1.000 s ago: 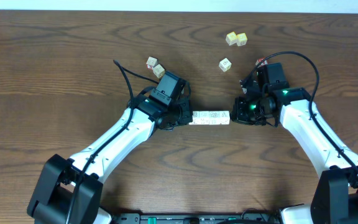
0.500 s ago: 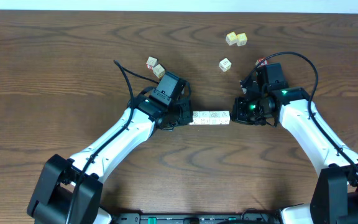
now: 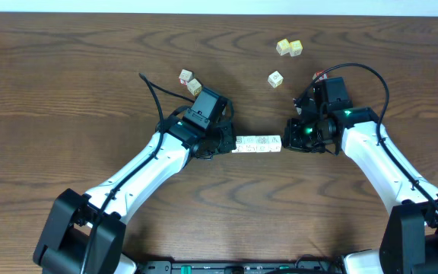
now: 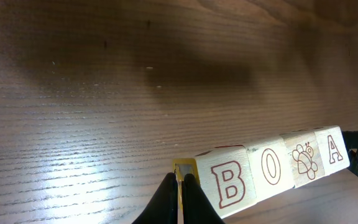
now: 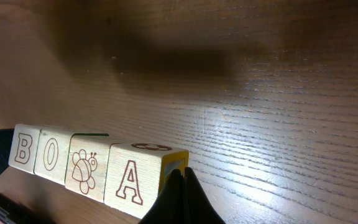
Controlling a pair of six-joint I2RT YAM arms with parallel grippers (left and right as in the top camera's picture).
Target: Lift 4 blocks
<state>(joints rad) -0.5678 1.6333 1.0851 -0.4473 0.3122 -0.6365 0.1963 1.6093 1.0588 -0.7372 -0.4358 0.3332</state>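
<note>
Four whitish blocks [image 3: 258, 143] form one tight row between my two grippers. In the left wrist view their faces read B [image 4: 232, 183], O [image 4: 269, 168], a bee [image 4: 303, 158] and A [image 4: 334, 149]. My left gripper [image 3: 233, 144] is shut, and its closed tips [image 4: 179, 182] press the yellow-edged end face of the B block. My right gripper [image 3: 284, 142] is shut too, with its tips [image 5: 180, 174] against the end of the A block [image 5: 132, 180]. The row seems to hang just off the wood, with its shadow lying apart from it.
Two loose cubes [image 3: 189, 81] lie behind the left arm. A yellowish pair [image 3: 289, 48] sits at the back right, and a single cube [image 3: 276, 78] lies nearer the right arm. A black cable [image 3: 150, 87] trails from the left wrist.
</note>
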